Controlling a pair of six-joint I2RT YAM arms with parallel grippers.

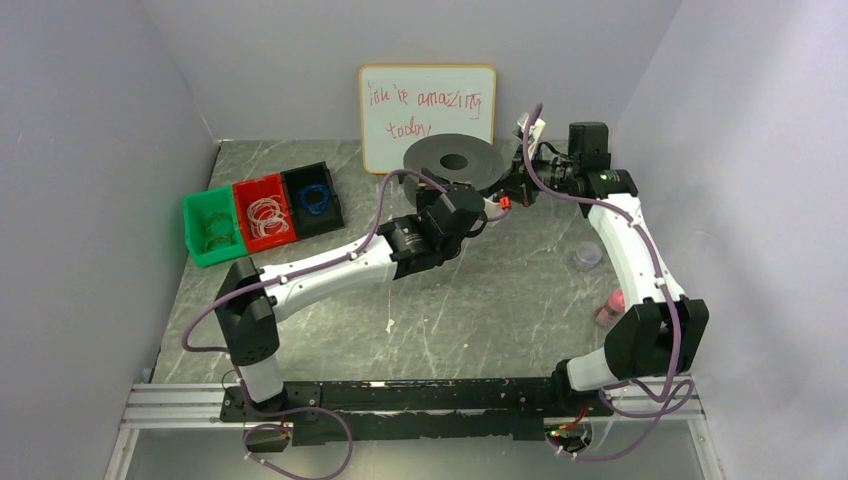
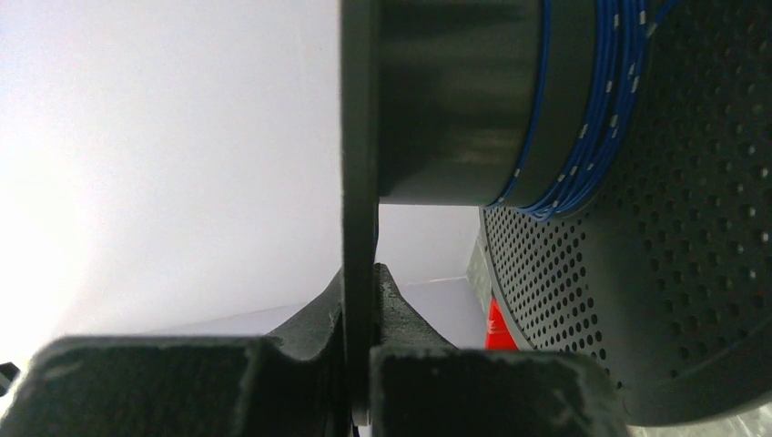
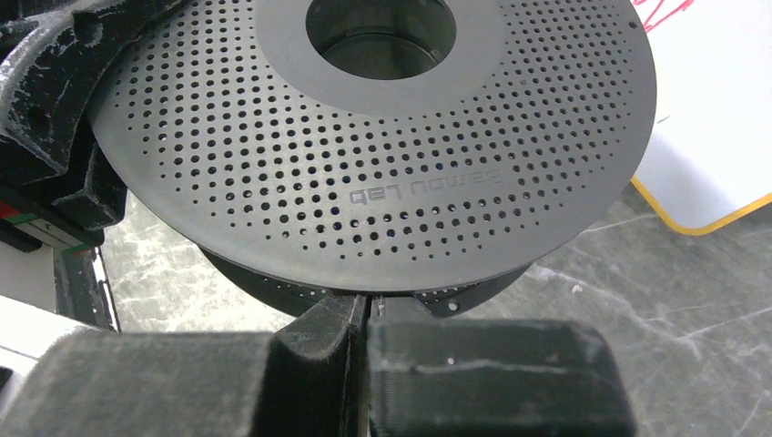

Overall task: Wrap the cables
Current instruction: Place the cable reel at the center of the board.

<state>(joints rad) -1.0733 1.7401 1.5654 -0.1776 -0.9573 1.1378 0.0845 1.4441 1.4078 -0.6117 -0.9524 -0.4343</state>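
Observation:
A black spool (image 1: 455, 160) with perforated flanges is held up above the back of the table. In the left wrist view, thin blue cable (image 2: 592, 109) is wound round its hub, between the near flange (image 2: 360, 137) and the perforated far flange (image 2: 674, 273). My left gripper (image 2: 360, 273) is shut on the near flange's edge; it reaches the spool from the front (image 1: 487, 207). My right gripper (image 3: 367, 305) is shut, its fingertips tucked under the top flange (image 3: 382, 164); nothing shows between them. It sits at the spool's right side (image 1: 515, 180).
Green (image 1: 212, 228), red (image 1: 265, 212) and black (image 1: 313, 198) bins stand at the back left, each with coiled cable. A whiteboard (image 1: 427, 118) leans on the back wall. A clear dish (image 1: 588, 256) and a pink object (image 1: 610, 308) lie by the right arm.

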